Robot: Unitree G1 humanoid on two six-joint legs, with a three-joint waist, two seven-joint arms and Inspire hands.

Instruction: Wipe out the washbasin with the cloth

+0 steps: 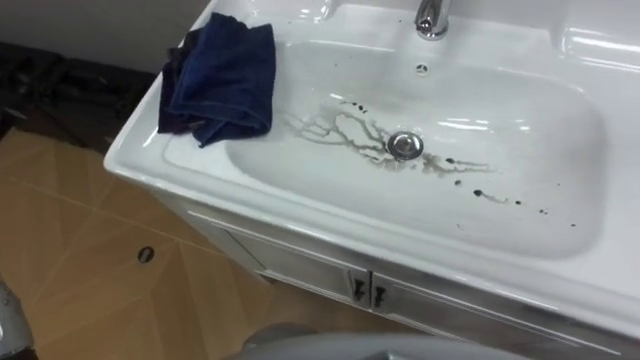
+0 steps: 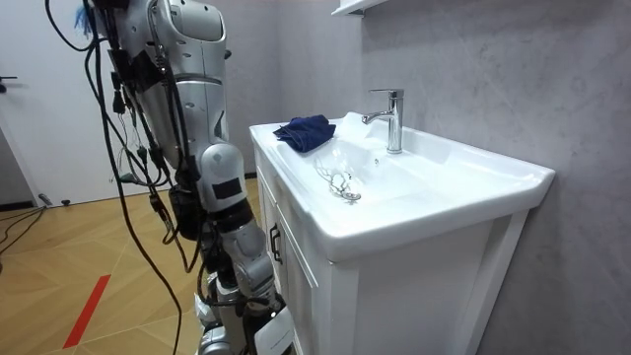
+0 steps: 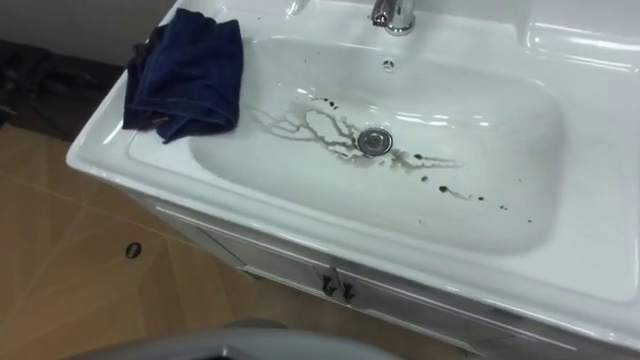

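On the basin's left rim (image 1: 150, 165), at the far corner, lies the one cloth (image 1: 220, 75): dark blue, bunched in loose folds, with its near edge hanging just over the lip into the bowl. It touches nothing but the porcelain. The robot stands at the cabinet (image 2: 296, 266) front, facing the basin. The set of either hand cannot be told.

Handling, as judged: the cloth looks soft, light and limp. It should crumple under a grasp and will not hold a shape. The best hold appears to be from above on the raised middle fold, where the layers are thickest; a flat edge would likely slide on the glazed rim. The glaze looks slick, so the cloth may skate unless pressed down while wiping.

Soiling: brown branching streaks (image 1: 340, 130) run from the bowl's left slope to the drain (image 1: 404, 145), and a scatter of dark specks (image 1: 500, 198) trails to the right of it. Nothing in the bowl looks wiped as yet.

Count:
- Basin: one.
- Cloth: one.
- Tap (image 1: 432, 18): one, at the back edge.
- Drain: one.
- Overflow hole (image 1: 421, 69): one.
- Door handles (image 1: 358, 290): two, side by side.
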